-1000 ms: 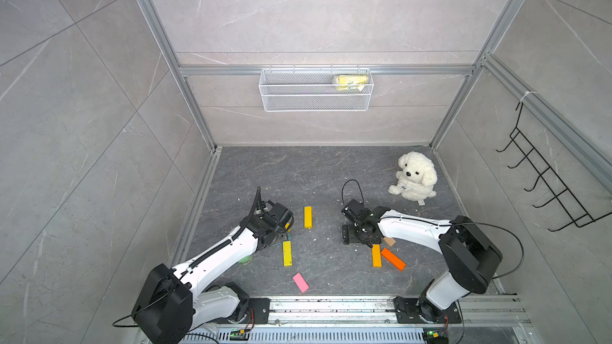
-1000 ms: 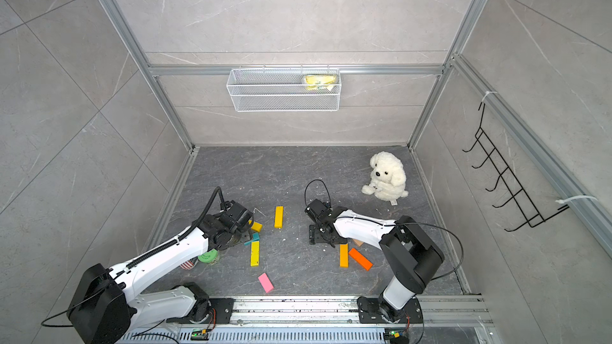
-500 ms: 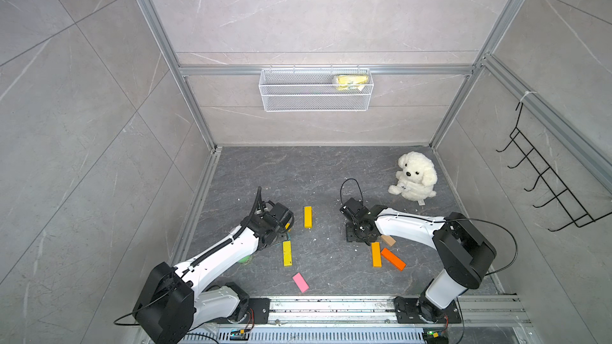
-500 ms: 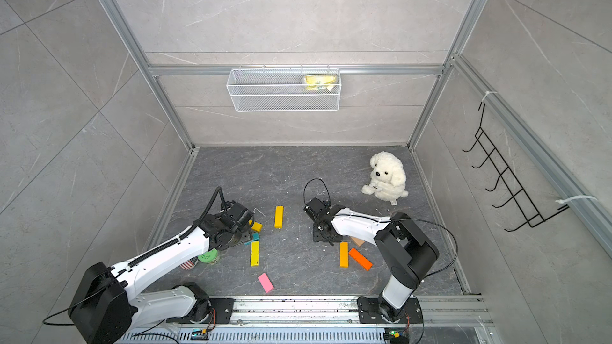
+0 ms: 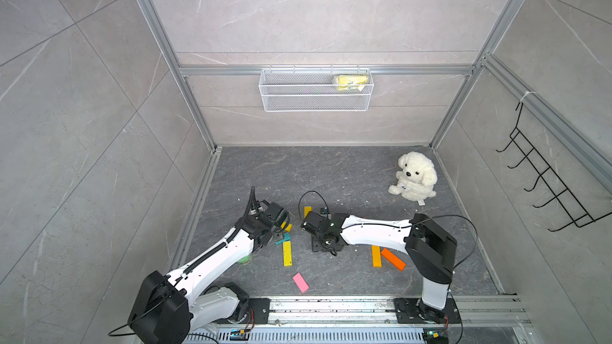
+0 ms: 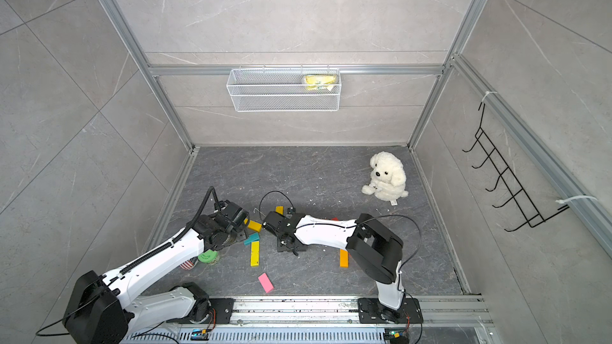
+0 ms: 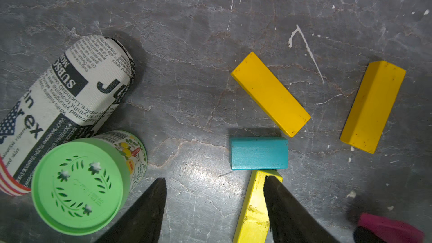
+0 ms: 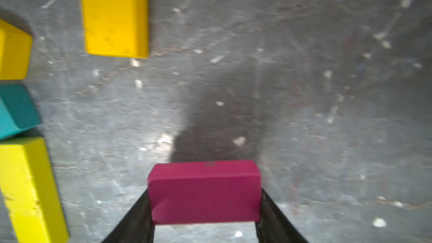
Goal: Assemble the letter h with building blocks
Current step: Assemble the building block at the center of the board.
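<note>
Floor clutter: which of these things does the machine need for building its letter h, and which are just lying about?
For the job: yellow block, teal block, amber block, second amber block, light-orange block, orange block, pink block, magenta block in the right end effector.

Lying about: plush dog, green-lidded can, newsprint tube, wire basket.

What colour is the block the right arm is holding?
Magenta; the block shows best in the right wrist view.

"SUBS" on newsprint-patterned tube (image 7: 70, 94)
</note>
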`<state>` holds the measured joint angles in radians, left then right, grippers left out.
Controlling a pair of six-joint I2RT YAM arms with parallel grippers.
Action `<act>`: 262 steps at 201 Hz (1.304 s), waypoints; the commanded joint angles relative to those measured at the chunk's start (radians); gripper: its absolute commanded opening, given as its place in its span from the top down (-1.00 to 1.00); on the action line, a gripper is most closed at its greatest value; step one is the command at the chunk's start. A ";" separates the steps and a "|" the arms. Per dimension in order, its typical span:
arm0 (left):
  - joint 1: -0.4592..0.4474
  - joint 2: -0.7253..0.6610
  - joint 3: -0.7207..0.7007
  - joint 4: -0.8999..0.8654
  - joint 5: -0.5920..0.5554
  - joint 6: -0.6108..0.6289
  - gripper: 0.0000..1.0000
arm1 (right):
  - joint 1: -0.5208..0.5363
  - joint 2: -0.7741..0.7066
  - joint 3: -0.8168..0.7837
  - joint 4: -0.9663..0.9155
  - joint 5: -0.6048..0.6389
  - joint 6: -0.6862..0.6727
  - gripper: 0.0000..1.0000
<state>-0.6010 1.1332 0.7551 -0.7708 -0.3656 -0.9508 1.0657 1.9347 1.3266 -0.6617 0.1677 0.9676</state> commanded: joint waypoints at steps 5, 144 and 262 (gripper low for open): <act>0.045 -0.030 -0.008 -0.034 0.008 -0.004 -0.42 | 0.016 0.090 0.112 -0.098 0.049 0.045 -0.04; 0.069 -0.021 -0.018 -0.007 0.045 0.034 -0.40 | 0.005 0.216 0.295 -0.217 0.007 -0.040 -0.59; 0.069 -0.006 -0.023 -0.001 0.047 0.028 -0.38 | -0.046 0.177 0.219 -0.111 -0.092 -0.268 -0.44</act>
<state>-0.5377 1.1202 0.7395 -0.7765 -0.3298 -0.9306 1.0222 2.1124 1.5494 -0.7887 0.1032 0.7242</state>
